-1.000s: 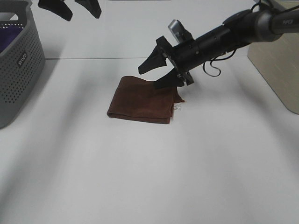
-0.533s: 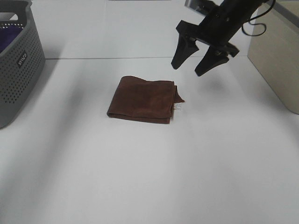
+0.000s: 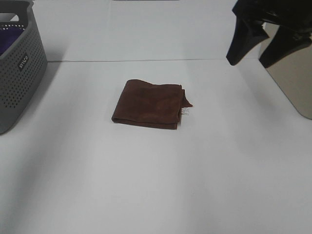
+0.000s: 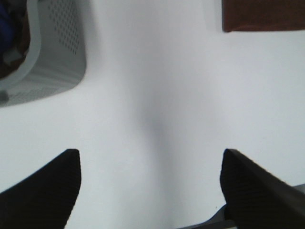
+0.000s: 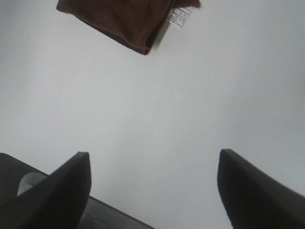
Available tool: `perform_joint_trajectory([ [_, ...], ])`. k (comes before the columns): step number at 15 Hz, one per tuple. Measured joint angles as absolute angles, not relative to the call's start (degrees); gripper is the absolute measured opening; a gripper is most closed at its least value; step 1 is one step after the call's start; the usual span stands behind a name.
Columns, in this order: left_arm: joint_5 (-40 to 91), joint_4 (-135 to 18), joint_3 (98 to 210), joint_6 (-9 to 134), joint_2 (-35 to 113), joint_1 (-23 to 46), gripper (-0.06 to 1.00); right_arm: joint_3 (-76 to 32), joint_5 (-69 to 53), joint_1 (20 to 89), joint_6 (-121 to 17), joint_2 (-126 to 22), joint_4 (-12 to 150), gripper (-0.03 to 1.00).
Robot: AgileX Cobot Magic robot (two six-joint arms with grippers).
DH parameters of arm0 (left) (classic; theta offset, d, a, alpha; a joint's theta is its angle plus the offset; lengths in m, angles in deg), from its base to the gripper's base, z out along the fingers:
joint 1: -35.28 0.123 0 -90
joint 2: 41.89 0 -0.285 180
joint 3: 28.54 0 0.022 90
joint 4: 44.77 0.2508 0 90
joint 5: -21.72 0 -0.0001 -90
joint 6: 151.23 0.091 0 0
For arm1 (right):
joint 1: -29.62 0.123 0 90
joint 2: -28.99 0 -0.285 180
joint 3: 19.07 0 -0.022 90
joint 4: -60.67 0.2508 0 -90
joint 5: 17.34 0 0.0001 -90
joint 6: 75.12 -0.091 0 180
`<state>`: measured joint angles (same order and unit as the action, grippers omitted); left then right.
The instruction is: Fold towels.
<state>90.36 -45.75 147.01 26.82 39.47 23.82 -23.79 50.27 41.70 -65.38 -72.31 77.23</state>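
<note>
Risen clear to upper right: right gripper (image 3: 263, 48), jaws spread, empty. Left gripper (image 4: 150, 183) likewise spread. Folded brown towel (image 3: 150, 104) mid-table (image 3: 146, 185), unobstructed, tag (image 3: 185, 112) rightward, long axis left-right. Grey basket (image 3: 19, 68) far left.

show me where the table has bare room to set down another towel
The widest bare stretch of the table is the whole near side, in front of the folded brown towel. Another free strip runs between the towel and the grey basket on the left. To the right, the space between towel and beige bin is bare, but the right gripper hangs open above it.
</note>
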Motion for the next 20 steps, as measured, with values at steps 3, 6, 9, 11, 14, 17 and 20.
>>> perform_joint_trajectory([
  [3, 89.3, -44.8, 133.1, 26.4, 25.1, 23.8, 0.76, -10.1, 47.1, 41.7, -66.0, -59.3, 75.0, 0.7],
  [6, 88.9, -44.5, 121.2, 26.4, 11.2, 23.8, 0.76, 4.5, 45.1, 41.7, -66.9, -47.0, 73.4, 0.7],
  [9, 89.2, -44.4, 112.5, 26.9, -4.6, 23.8, 0.76, 19.3, 43.8, 41.7, -67.8, -32.3, 71.4, 0.7],
  [11, 89.5, -44.8, 108.8, 29.4, -12.4, 23.8, 0.76, 25.2, 43.7, 41.7, -68.1, -23.3, 69.5, 0.7],
  [14, 89.2, -48.1, 105.6, 34.6, -19.9, 23.8, 0.76, 28.8, 43.8, 41.7, -67.7, -10.9, 68.2, 0.7],
  [17, 87.3, -51.8, 105.3, 39.7, -21.2, 23.8, 0.76, 28.8, 43.8, 41.7, -64.9, -2.6, 68.2, 0.7],
  [20, 82.8, -54.8, 103.4, 44.2, -21.4, 23.8, 0.76, 28.8, 43.9, 41.7, -64.1, 2.9, 68.2, 0.7],
])
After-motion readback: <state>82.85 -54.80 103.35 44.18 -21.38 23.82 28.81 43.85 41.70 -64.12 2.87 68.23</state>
